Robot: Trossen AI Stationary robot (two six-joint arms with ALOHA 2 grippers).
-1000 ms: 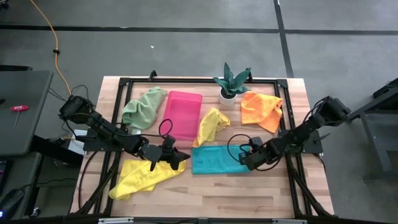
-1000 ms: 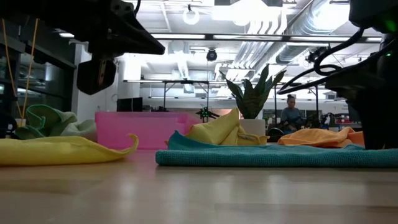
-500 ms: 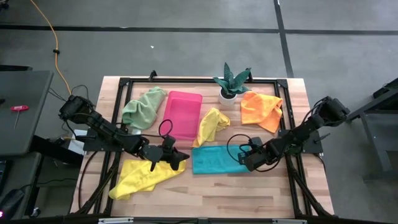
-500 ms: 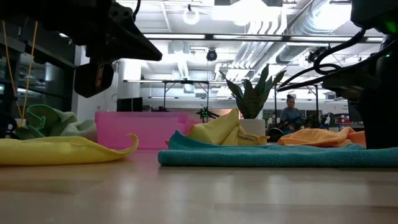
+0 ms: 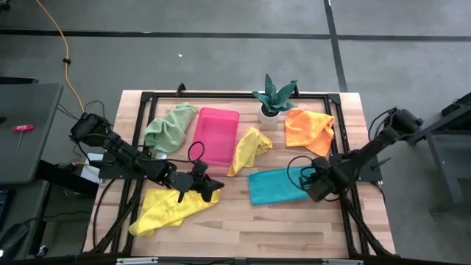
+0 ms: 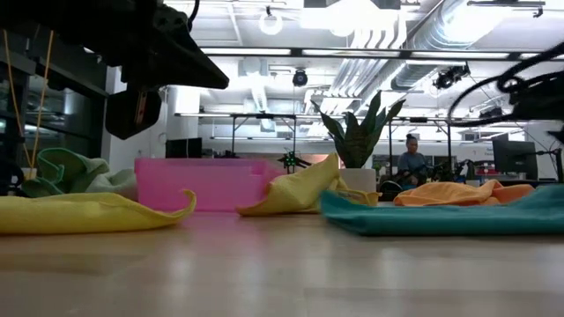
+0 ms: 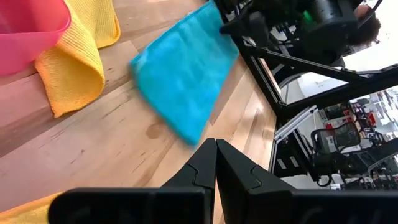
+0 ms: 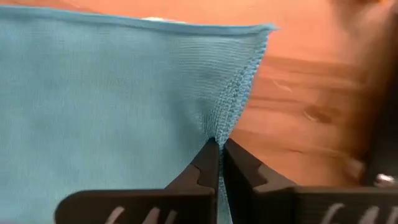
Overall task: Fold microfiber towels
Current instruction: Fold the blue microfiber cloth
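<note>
Teal towel [image 5: 277, 185] is being pinched at its right edge by the right gripper [image 5: 313, 185]; left gripper [image 5: 215, 190] is being kept shut, empty.

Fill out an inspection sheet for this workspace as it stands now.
Surface: wooden table inside a black frame.
Job's things: teal towel pinched at its edge; yellow towel at front left; second yellow towel beside the pink tray; pale green towel and orange towel at the back, all crumpled.
Clutter: pink tray; potted plant.
Grippers: right gripper shut on the teal towel's hem; left gripper shut, holding nothing, over the front yellow towel's edge.
Cables: black loops on both arms; orange cable on the floor.
Surroundings: grey floor; a person sits far behind.
</note>
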